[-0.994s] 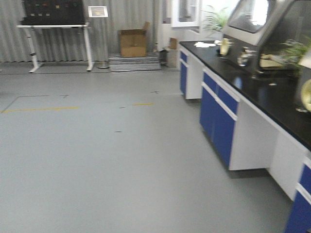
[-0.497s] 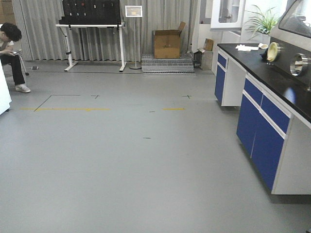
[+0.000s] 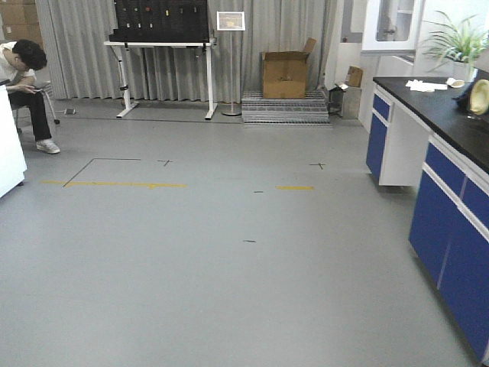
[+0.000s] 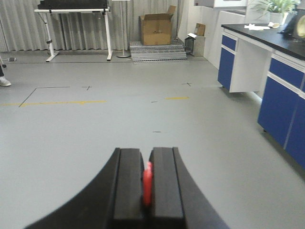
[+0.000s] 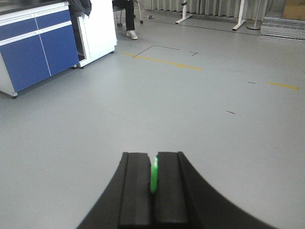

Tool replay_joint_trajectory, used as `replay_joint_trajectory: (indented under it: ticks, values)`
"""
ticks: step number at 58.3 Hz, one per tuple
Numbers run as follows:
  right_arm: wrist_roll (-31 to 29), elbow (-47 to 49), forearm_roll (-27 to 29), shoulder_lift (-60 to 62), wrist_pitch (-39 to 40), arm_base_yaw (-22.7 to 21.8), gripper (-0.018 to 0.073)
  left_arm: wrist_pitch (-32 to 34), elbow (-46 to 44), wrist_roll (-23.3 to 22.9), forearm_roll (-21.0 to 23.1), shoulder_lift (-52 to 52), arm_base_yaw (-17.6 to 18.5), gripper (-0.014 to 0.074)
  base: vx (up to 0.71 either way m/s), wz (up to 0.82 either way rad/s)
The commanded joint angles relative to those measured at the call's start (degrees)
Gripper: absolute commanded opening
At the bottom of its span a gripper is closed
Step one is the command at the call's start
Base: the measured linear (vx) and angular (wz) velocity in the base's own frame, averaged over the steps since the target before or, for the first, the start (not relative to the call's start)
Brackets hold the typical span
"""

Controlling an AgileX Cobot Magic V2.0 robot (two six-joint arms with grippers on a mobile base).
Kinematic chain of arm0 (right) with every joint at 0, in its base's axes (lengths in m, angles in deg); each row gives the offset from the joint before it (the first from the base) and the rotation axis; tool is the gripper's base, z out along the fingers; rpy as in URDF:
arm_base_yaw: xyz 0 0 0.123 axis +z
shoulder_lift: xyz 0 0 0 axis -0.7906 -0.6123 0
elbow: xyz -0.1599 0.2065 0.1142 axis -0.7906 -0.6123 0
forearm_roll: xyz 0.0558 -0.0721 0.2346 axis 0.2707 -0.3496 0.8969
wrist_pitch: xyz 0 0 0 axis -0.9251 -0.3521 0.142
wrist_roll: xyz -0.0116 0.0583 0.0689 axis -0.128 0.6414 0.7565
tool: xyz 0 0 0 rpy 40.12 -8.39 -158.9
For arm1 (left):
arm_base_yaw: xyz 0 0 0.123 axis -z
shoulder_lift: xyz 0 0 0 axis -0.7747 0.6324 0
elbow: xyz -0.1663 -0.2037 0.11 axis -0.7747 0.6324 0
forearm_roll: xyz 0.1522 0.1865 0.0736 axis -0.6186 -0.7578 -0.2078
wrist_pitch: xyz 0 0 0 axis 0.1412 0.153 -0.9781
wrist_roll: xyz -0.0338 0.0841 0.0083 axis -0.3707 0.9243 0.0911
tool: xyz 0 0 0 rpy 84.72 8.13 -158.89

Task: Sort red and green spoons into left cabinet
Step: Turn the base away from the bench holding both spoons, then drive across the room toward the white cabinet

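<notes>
My left gripper (image 4: 146, 155) is pinched nearly shut, and its two flat, matt black fingers (image 4: 128, 183) leave only a slit. The red spoon (image 4: 147, 183) sits in that slit as a thin edge of glossy plastic, at six o'clock in the left wrist view; I cannot make out its bowl or the rest of its handle. My right gripper (image 5: 153, 158) is clamped just as tightly on the green spoon (image 5: 154, 175), a bright sliver between smooth black pads at six o'clock in the right wrist view. Both grippers hang over a smooth grey floor (image 3: 229, 290) with a dull sheen, marked with strips of yellow tape (image 3: 114, 183) at nine o'clock and thin black corner marks. At twelve o'clock in the front view an open brown cardboard box (image 3: 284, 74) stands before pleated grey curtains (image 3: 84, 61). Beside it at eleven o'clock is a white-legged desk (image 3: 160, 44) carrying a dark panel. A framed sign (image 3: 231, 21) on a slim pole stands between them, its writing too small for me to read. A seated person (image 3: 23, 73) is at ten o'clock. At three o'clock runs a bench (image 3: 458, 222) with flat blue fronts and a glossy black worktop, and a spiky green plant (image 3: 457, 38) stands at two o'clock. I can read no brand anywhere.
</notes>
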Motion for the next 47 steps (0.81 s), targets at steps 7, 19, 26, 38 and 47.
replay_joint_trajectory:
  ticks: [7,19,26,38,47]
  values:
    - [-0.16,1.62,0.64,-0.35,4.03,-0.04,-0.0003,4.52,-1.56,-0.01,0.96,0.54,-0.08,-0.0003,0.57,0.14]
    - [-0.16,1.62,0.64,-0.35,4.03,-0.04,-0.0003,4.52,-1.56,-0.01,0.96,0.54,-0.08,-0.0003,0.58,0.14]
    - [-0.16,1.62,0.64,-0.35,4.03,-0.04,-0.0003,4.52,-1.56,-0.01,0.96,0.54,-0.08,-0.0003,0.58,0.14]
    - [-0.16,1.62,0.64,-0.35,4.03,-0.04,-0.0003,4.52,-1.56,-0.01,0.96,0.54,-0.08,-0.0003,0.58,0.10]
    - [-0.16,1.62,0.64,-0.35,4.03,-0.04,-0.0003,4.52,-1.56,-0.01,0.96,0.54,-0.08,-0.0003,0.58,0.05]
